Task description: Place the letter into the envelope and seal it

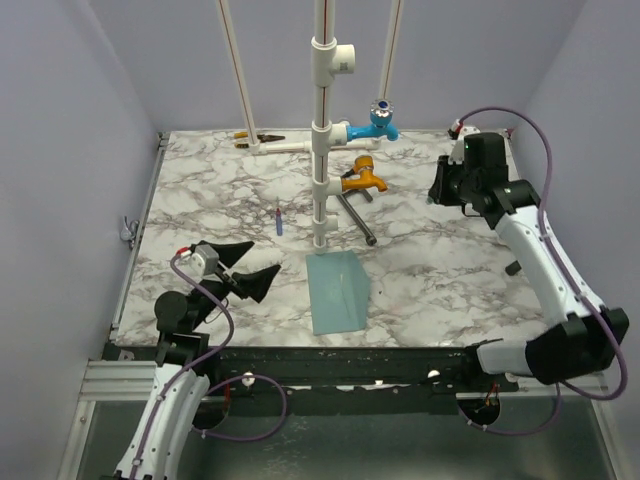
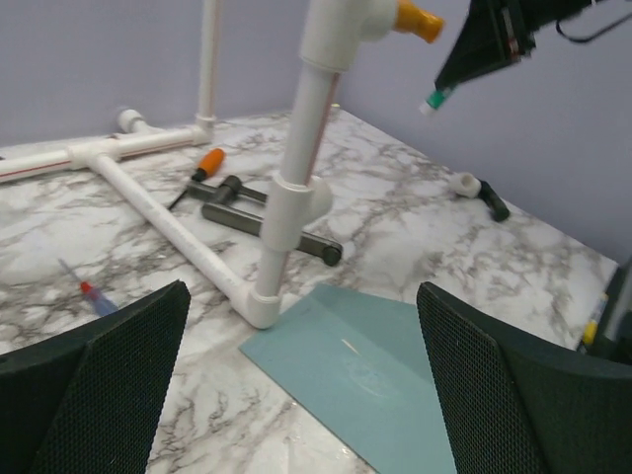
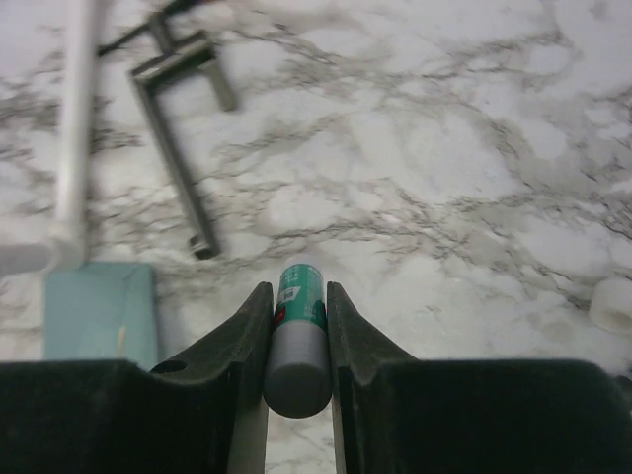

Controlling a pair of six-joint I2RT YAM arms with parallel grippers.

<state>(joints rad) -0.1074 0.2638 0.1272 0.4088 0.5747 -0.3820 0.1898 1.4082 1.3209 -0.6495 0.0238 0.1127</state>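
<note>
Looking down from the top camera, the envelope [image 1: 337,292] lies flat on the marble table [image 1: 440,270] just in front of the white pipe stand [image 1: 321,150], and no tan letter shows anywhere — so I judge it to be tucked inside, with the sealing left to do. The left gripper [image 1: 266,255] sits just left of the envelope, jaws spread wide and empty; the right gripper [image 1: 438,188] hangs well apart over the far right. From the left wrist, the envelope lies beyond the parted fingers, touching neither. Its flap is open, and at upper right the other claw carries a glue stick [image 2: 433,99]. From the right wrist, that claw is clenched on the stick's grey body — green end toward the table, the envelope's corner off at lower left.
</note>
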